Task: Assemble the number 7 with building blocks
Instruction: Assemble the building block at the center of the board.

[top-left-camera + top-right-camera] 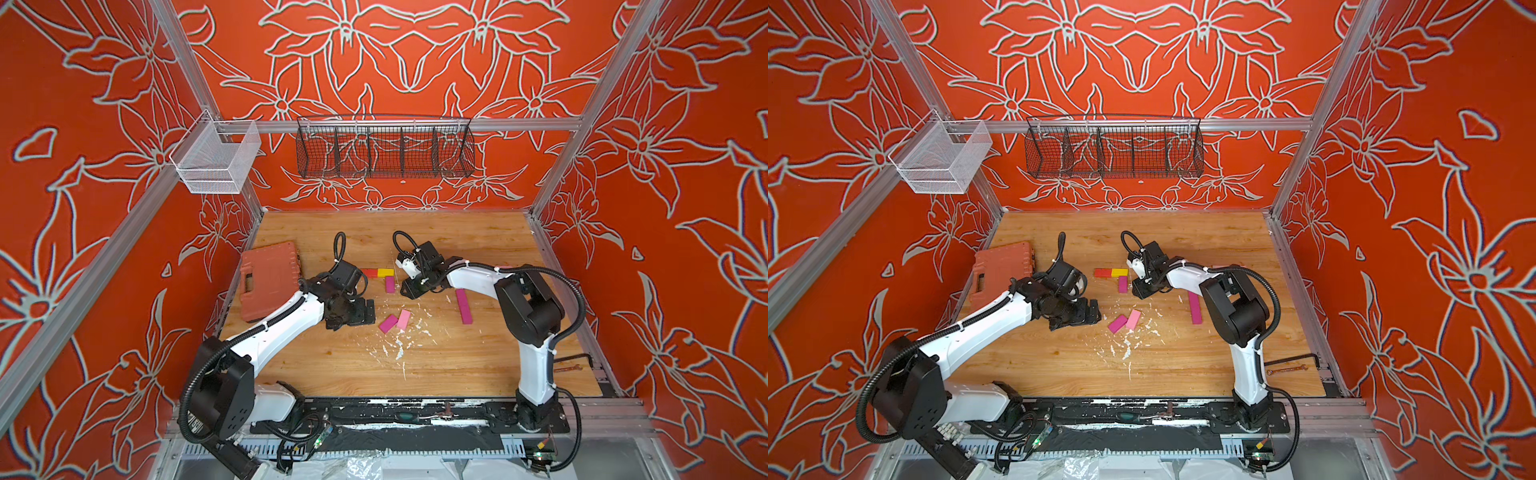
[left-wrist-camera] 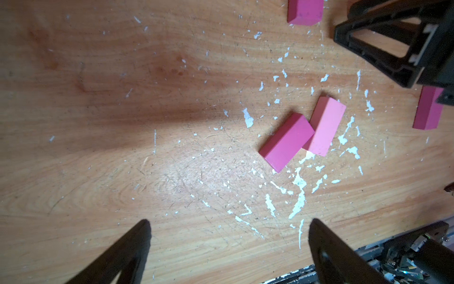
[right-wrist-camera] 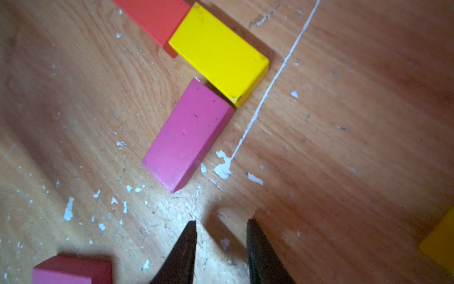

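Red block (image 3: 154, 17) and yellow block (image 3: 218, 54) lie end to end as the bar of the number 7 (image 1: 385, 273). A magenta block (image 3: 188, 135) starts the stem, set against the yellow block's long side at its outer end. The figure lies just ahead of the right gripper (image 3: 221, 222), whose jaws stand slightly apart over bare tabletop (image 3: 344, 147) with nothing between them. The left gripper (image 2: 229, 221) is spread wide and empty. Ahead of it, off to one side, a second magenta block (image 2: 286, 142) touches a light pink block (image 2: 325, 126). A long magenta bar (image 1: 464, 306) lies behind the right gripper, beside its arm. A red-brown tool case (image 1: 270, 282) sits close to the left gripper, beside its arm.
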Robot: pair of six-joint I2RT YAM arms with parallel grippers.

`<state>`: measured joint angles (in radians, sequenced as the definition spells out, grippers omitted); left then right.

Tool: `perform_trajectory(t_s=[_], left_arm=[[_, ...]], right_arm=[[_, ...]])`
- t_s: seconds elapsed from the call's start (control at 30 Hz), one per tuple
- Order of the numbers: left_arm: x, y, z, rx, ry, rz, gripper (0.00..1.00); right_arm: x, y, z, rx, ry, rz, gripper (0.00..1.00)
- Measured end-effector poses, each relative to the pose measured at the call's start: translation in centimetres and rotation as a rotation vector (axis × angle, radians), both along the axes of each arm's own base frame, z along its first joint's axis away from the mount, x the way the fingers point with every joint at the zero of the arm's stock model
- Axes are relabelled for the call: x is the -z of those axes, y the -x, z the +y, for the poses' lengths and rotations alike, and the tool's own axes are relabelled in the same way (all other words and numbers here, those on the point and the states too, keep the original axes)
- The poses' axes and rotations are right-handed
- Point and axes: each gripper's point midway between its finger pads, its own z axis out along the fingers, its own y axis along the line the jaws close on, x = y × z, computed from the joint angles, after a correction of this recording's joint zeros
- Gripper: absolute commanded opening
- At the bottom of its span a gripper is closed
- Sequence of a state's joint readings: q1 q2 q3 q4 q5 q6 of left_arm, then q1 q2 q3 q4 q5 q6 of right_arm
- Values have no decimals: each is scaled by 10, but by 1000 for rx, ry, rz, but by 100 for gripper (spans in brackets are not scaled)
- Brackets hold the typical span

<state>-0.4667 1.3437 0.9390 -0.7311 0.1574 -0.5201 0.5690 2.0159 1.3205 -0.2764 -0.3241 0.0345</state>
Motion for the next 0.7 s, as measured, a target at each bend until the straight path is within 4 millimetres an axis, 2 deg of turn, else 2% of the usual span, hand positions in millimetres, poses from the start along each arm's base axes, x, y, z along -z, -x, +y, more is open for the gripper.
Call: perform_trajectory(t_s=[0.3, 0.7], left_arm=[[0, 0, 1, 21, -12, -10, 97], [-2, -1, 4, 27, -31, -16, 97]], right_arm=[[0, -7, 11, -9, -26, -11, 36], [0, -8, 16, -19, -33, -13, 37]])
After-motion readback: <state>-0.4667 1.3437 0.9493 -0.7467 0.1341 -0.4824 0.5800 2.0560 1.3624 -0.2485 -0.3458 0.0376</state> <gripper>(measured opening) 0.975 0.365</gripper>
